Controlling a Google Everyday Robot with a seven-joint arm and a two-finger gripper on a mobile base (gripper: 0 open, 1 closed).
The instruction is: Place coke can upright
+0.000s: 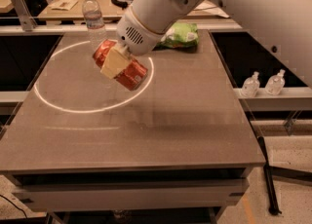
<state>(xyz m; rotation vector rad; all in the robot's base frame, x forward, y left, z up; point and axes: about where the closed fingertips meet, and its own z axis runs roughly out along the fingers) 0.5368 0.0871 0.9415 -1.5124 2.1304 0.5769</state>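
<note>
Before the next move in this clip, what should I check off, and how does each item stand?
1. Grip: gripper shut on the coke can around its middle: ok.
2. Can upright: it is tilted, nearly on its side: not ok.
3. Can off the table: it appears lifted: ok.
4. Set-down spot in front of the can: bare tabletop: ok.
5. Gap to the water bottle behind the can: the two overlap in this view: cannot tell.
6. Green bag: lies further back, apart from the can: ok.
</note>
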